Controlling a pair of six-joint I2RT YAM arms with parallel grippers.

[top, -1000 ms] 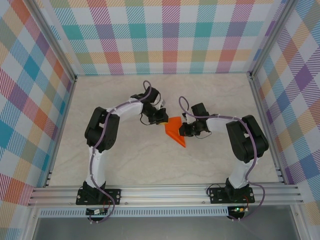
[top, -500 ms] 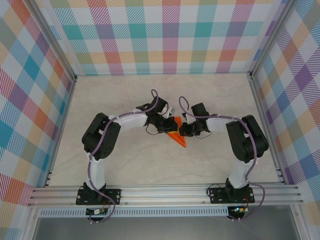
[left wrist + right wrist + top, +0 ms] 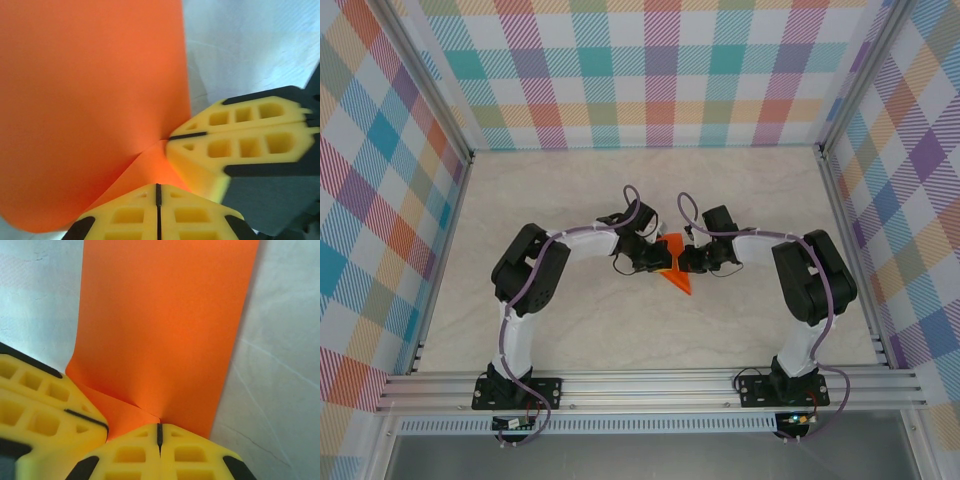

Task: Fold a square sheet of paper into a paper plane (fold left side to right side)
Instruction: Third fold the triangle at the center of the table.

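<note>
Looks barely partway: left hand [image 3: 156,191] and right hand [image 3: 159,431] both pinched shut on a raised flap of the square sheet of paper [image 3: 677,278] at the middle of the desk [image 3: 570,200], left side not yet creased flat onto the right, plane folds left to make.

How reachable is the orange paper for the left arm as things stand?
Yes, it seems so: the left claw is shut at the edge of the orange paper, apparently pinching it, with the right claw pinching right alongside. Nothing stands between.
</note>
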